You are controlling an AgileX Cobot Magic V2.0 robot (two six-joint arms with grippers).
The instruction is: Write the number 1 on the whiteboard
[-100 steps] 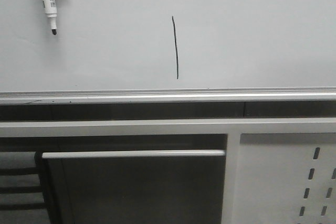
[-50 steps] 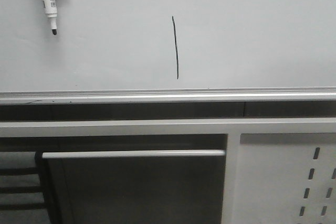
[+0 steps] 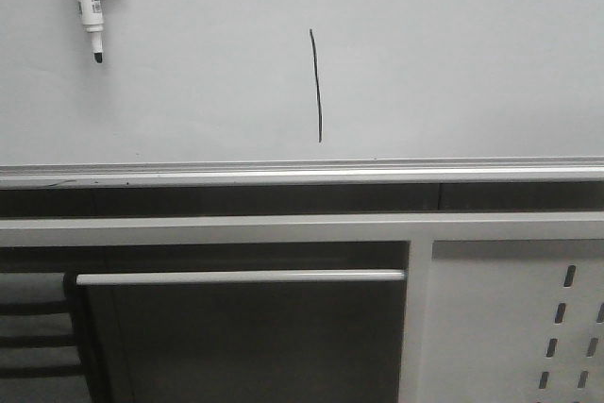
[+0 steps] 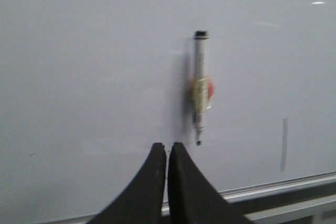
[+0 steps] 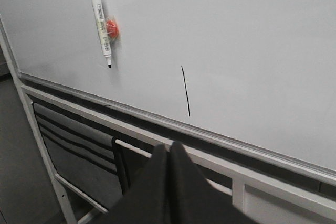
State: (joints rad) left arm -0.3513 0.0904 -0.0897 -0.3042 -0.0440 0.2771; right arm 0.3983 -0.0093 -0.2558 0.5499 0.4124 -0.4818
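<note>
The number 1 (image 3: 316,87) is a thin black stroke on the whiteboard (image 3: 453,54), also showing as the stroke (image 5: 185,91) in the right wrist view and as a blurred stroke (image 4: 284,144) in the left wrist view. A white marker pen (image 3: 89,2) hangs tip down on an orange magnet at the board's upper left. My left gripper (image 4: 167,146) is shut on nothing, just beside and below the marker (image 4: 200,85), apart from it. My right gripper (image 5: 168,147) is shut on nothing, low in front of the frame under the board. Neither gripper shows in the front view.
A silver rail (image 3: 302,173) runs along the board's lower edge. Below it stand a white metal frame (image 3: 283,230), a white panel with slot holes (image 3: 528,327) at the right, and a dark chair back (image 5: 79,140) at the left.
</note>
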